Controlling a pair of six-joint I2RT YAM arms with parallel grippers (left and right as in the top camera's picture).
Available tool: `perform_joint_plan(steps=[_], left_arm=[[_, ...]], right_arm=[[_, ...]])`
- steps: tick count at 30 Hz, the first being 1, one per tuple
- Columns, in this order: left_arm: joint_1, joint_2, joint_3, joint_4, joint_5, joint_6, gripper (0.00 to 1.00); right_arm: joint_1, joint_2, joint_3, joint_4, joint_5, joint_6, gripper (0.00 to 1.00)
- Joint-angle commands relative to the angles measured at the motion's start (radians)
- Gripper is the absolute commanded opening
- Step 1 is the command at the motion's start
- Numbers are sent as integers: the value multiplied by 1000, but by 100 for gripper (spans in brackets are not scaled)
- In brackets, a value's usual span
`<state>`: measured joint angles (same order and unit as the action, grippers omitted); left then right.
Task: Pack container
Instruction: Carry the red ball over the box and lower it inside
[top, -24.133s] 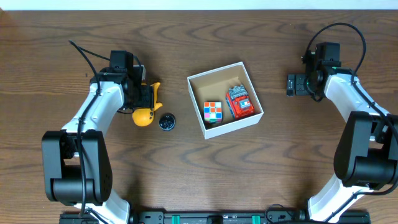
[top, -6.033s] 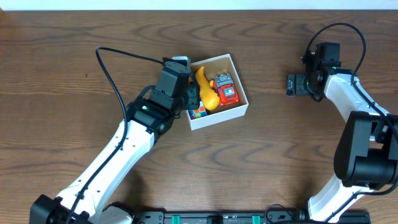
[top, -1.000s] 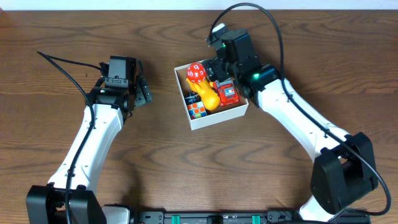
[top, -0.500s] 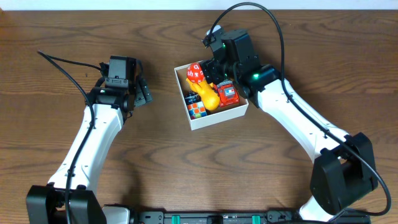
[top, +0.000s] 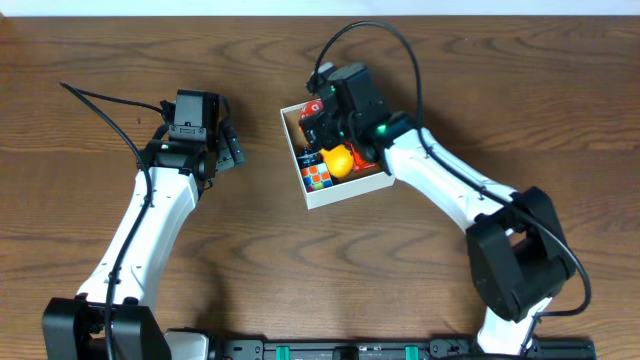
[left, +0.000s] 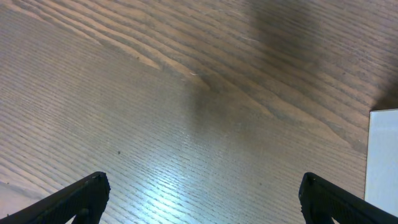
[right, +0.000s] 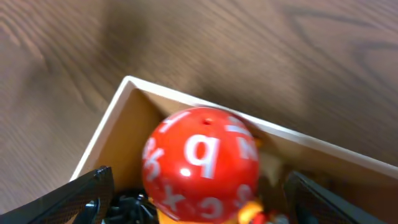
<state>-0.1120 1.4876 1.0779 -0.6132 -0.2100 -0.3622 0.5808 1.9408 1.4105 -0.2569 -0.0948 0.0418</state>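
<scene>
I find the left gripper (top: 231, 149) with its jaws spread wide and nothing between them, hanging over bare table (left: 155, 93) well left of the container (top: 345, 192) (only a strip of its white wall shows at the edge of the left wrist view). The container sits skewed near the table's middle, holding a cube (top: 317, 178), a yellow toy (top: 339, 160) and a lettered red ball (right: 202, 158) in its far left corner. The right gripper (right: 199, 196) hangs over that corner, fingers parted either side of the ball and clear of it, gripping nothing.
</scene>
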Motion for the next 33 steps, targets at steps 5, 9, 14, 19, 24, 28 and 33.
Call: perform_joint_plan(steps=[5, 9, 14, 19, 24, 28, 33], left_arm=[[5, 9, 5, 0, -11, 10, 98], [5, 9, 5, 0, -12, 10, 98], [5, 9, 5, -1, -11, 10, 98], [5, 9, 5, 0, -11, 10, 98], [5, 9, 5, 0, -11, 10, 98], [5, 9, 5, 0, -11, 10, 98], [5, 9, 5, 0, -12, 10, 98]], right_arm=[[17, 9, 0, 10, -3, 13, 44], [14, 8, 0, 5, 10, 13, 13], [13, -11, 0, -31, 93, 13, 6], [16, -22, 0, -35, 87, 10, 66], [26, -22, 0, -35, 55, 11, 89], [36, -20, 0, -24, 52, 14, 96], [53, -14, 0, 16, 52, 14, 99]])
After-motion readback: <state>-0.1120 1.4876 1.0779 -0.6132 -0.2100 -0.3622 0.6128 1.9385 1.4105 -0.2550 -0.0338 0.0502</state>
